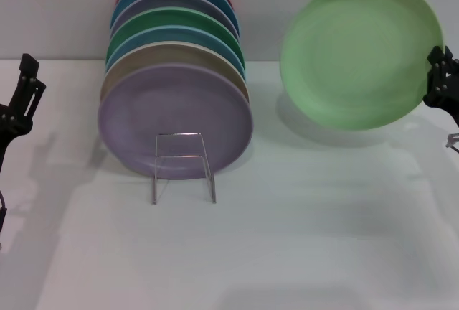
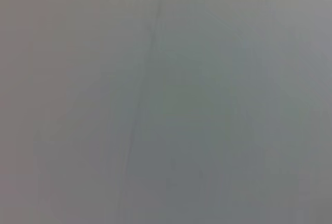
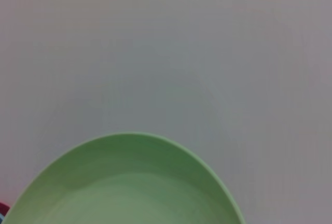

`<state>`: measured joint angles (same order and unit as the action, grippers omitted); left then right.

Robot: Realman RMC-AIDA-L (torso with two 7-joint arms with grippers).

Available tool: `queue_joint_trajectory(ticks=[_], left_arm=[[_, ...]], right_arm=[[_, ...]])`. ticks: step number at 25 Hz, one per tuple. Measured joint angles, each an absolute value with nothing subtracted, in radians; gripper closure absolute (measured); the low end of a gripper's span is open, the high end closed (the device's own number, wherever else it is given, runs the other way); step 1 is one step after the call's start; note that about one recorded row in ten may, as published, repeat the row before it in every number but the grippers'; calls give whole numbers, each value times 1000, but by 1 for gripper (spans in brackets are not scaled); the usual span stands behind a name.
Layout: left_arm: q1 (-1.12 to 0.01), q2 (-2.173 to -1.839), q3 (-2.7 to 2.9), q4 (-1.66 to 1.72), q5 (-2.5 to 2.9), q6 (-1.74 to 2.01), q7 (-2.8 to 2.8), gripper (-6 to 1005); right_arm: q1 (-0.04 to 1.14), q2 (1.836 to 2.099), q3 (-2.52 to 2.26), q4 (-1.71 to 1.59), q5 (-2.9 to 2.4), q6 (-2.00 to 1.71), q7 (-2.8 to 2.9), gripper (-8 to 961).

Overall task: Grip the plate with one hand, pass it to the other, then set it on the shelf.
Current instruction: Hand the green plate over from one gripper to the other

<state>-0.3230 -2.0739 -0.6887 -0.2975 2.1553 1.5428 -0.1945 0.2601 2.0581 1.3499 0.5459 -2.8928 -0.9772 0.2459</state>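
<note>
Head view: round, shallow, pale mint-green plate [image 1: 361, 53] held tilted and clear of the white surface [image 1: 287, 238], its face toward the camera, well to the right of the rack. Black two-fingered right gripper [image 1: 439, 79] clamped on the plate's right rim at the frame edge. Black left gripper [image 1: 21, 98] at the far left edge, raised above the surface and well apart from the plate; fingers spread wide open. Thin bent-wire metal shelf [image 1: 183, 165] with square front loop near centre, already carrying a leaning stack of plates, a lilac plate [image 1: 175, 120] foremost, with beige, blue, darker green and red rims behind it.

Right wrist view: upper arc of the mint-green plate against a pale blank background. Left wrist view: featureless grey, nothing to identify.

Step in hand, as judged: transfer of the plate from right to left. For a clean handover, plate brought toward the middle with its free left rim presented and its tilt kept steady; left gripper brought in wide, then closed well onto that rim opposite the present hold; right grip released only once the left is firm. Route best kept in front of and above the loaded shelf, since a clipped rim could topple the stack. Only the front of the shelf appears free for placement.
</note>
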Motion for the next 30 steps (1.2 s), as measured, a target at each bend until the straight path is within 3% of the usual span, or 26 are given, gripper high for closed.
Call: queue_joint_trajectory(ticks=[8, 19, 30], left_arm=[[-323, -2076, -677, -298, 2157, 1545, -195, 129], [-311, -2074, -604, -309, 2157, 1607, -195, 129], [-266, -2074, -434, -313, 2157, 1740, -191, 128]], right_arm=[[326, 2042, 1341, 375, -2895, -1101, 357, 931], [358, 2045, 1342, 214, -2895, -1280, 383, 931], [334, 2073, 1333, 94, -2901, -1489, 352, 930]])
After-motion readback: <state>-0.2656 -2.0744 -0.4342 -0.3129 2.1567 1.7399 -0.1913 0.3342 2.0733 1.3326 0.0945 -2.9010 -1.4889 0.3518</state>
